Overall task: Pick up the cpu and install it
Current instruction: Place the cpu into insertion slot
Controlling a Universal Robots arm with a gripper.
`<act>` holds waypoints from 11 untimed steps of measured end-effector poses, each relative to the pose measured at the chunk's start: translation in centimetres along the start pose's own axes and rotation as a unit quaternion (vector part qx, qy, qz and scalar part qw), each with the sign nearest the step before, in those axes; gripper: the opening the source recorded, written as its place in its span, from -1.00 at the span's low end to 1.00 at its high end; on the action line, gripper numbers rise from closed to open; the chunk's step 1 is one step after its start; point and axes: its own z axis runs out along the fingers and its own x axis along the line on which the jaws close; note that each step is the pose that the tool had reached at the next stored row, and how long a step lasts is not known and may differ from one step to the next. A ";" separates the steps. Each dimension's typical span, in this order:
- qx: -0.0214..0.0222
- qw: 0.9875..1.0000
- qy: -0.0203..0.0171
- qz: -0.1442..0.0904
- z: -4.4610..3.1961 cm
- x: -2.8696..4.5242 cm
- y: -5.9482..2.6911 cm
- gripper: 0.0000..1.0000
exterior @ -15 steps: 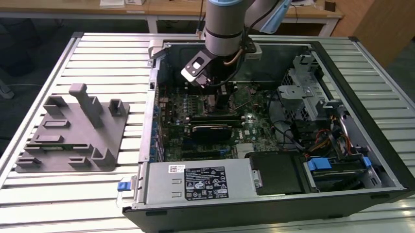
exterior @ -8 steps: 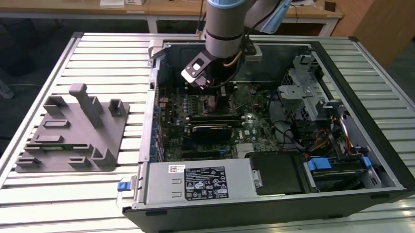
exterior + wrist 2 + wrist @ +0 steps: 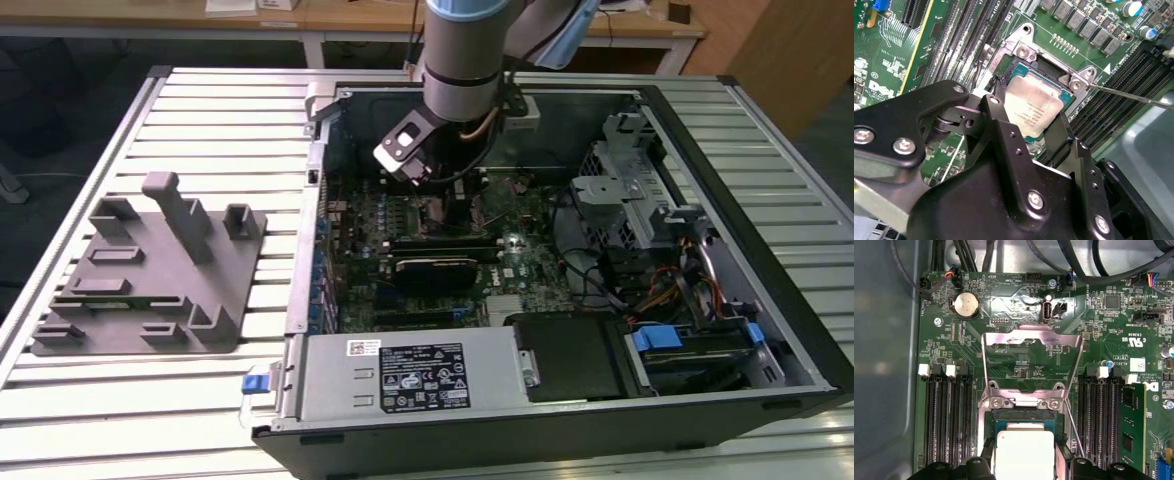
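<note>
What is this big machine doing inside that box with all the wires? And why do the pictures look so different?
It is a robot arm reaching into an open computer lying on a metal table. The exterior view comes from a camera standing apart; on the exterior view's left lies a grey plate with pegs. Both wrist views come from cameras riding on the arm, looking closely at the green circuit board. There the gripper presses its black fingers against two sides of a shiny square chip, holding it at its metal socket.
</note>
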 end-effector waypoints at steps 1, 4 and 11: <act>0.000 1.000 0.000 0.002 0.01 0.00 0.03 0.09; 0.000 1.000 0.000 0.004 0.08 0.00 0.05 0.09; 0.000 1.000 0.000 0.004 0.39 0.00 0.06 0.09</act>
